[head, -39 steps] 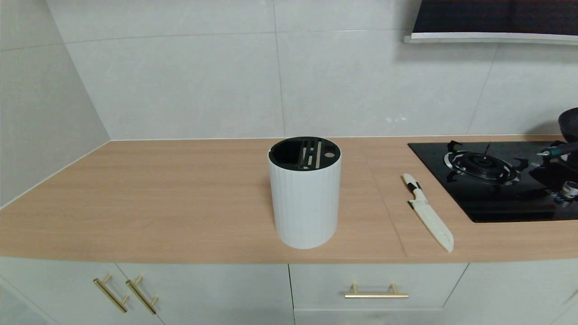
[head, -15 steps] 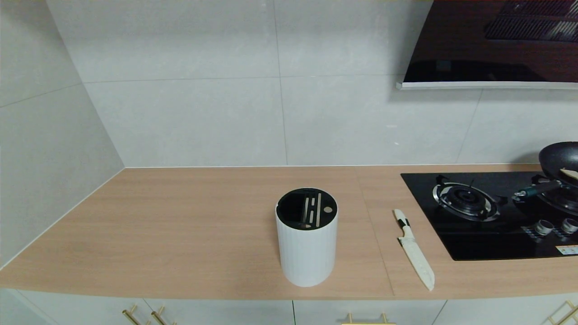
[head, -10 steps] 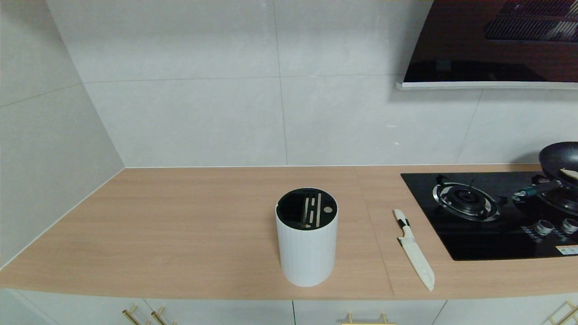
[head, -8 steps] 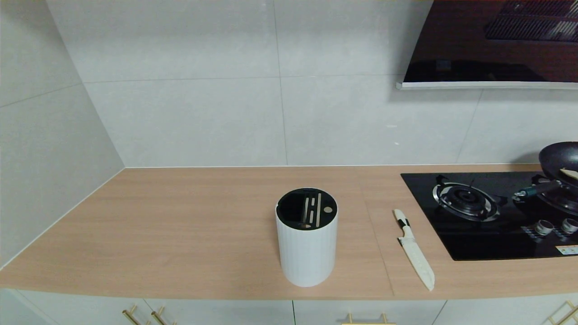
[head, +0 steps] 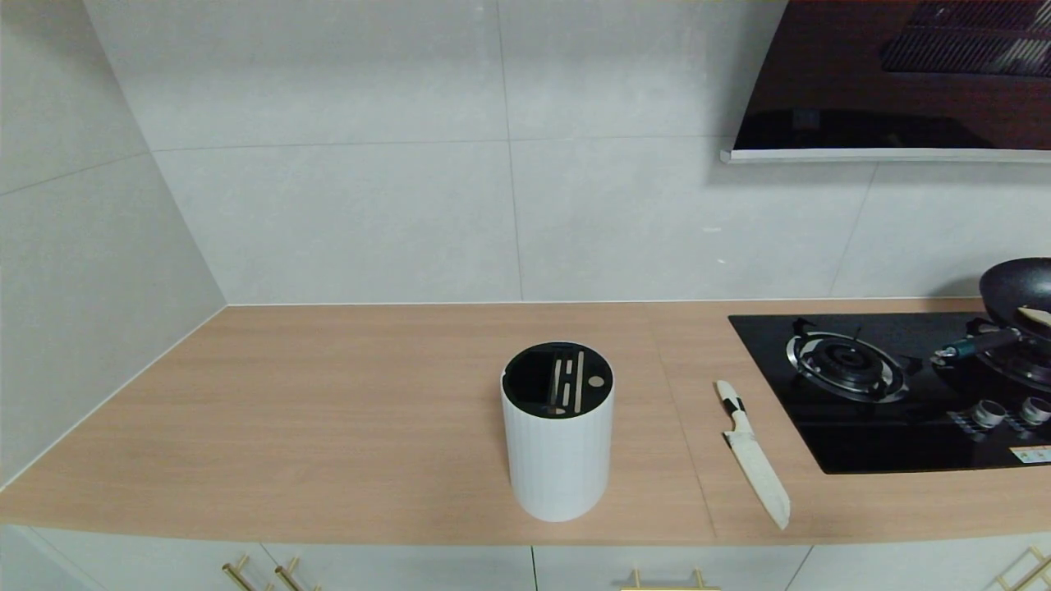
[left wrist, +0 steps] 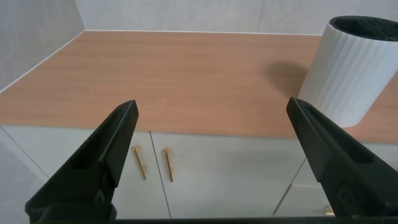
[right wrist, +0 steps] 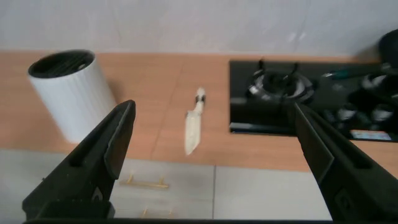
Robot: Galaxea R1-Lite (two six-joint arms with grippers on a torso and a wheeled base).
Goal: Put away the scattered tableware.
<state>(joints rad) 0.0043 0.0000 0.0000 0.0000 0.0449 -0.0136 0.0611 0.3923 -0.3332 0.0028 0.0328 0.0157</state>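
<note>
A white ribbed knife holder [head: 558,435] with a black slotted top stands near the front edge of the wooden counter [head: 345,410]; it also appears in the left wrist view [left wrist: 351,68] and the right wrist view [right wrist: 71,93]. A white knife [head: 751,451] lies flat to its right, handle toward the wall, blade tip at the counter's front edge, also seen as the knife [right wrist: 194,121]. My left gripper [left wrist: 211,155] is open, held in front of the counter above its edge. My right gripper [right wrist: 214,155] is open too, in front of the counter facing the knife.
A black gas hob [head: 895,386] takes up the counter's right end, with a dark pan [head: 1014,295] on its far burner. A range hood [head: 895,82] hangs above. Cabinet doors with brass handles [left wrist: 152,163] run below the counter. Tiled walls close the back and left.
Since 2.6 s ago the head camera has risen or pulled back, so the counter sits lower in view. Over the last second only my right gripper has moved, upward.
</note>
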